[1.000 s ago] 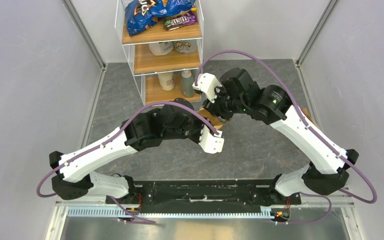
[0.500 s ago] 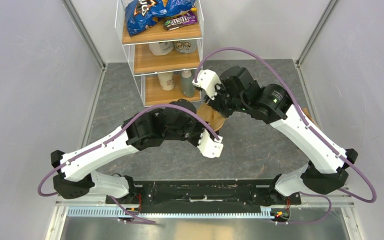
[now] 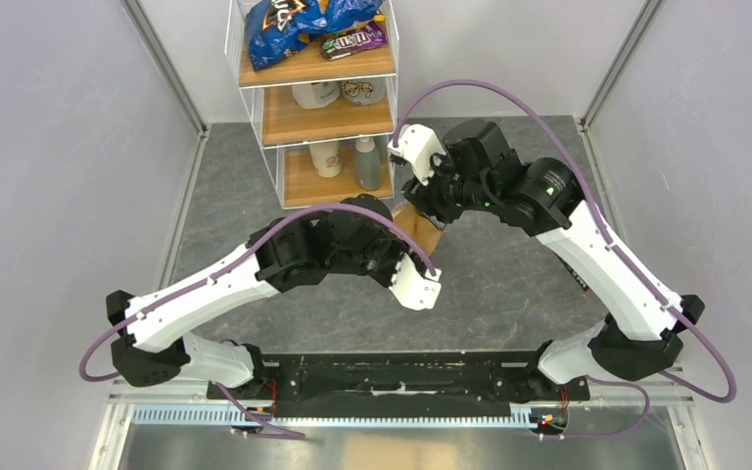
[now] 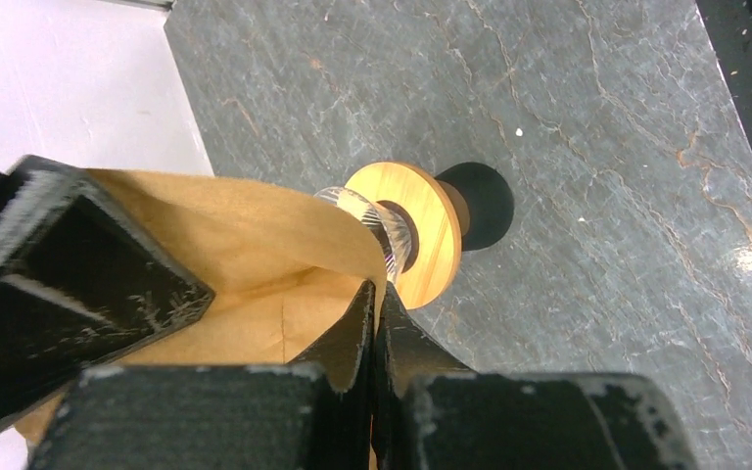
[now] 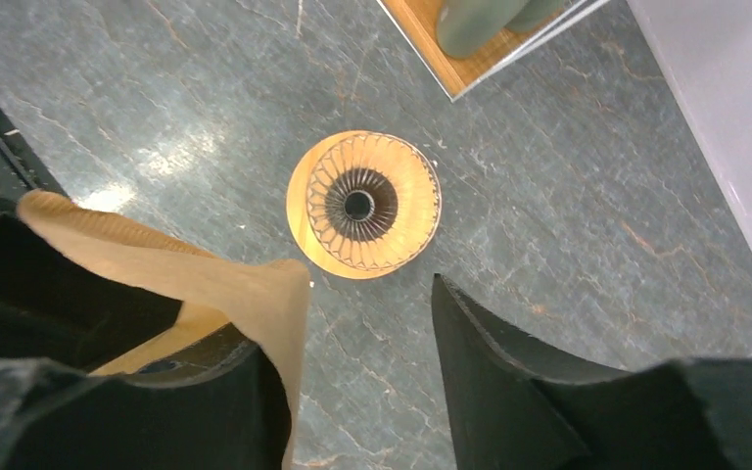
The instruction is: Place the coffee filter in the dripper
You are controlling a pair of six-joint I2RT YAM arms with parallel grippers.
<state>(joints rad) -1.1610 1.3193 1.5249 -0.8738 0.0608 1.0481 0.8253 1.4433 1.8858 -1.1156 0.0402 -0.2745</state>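
Coffee filter [image 4: 225, 245] pinched in shut left jaws; right jaws parted, one touching filter, above dripper [image 5: 392, 201].

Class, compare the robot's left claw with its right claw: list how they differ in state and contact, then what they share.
The left claw is shut, the right claw open. The left claw pinches the edge of the coffee filter; the right claw grips nothing, though the paper lies against one finger. Both are black and hang higher than the dripper.
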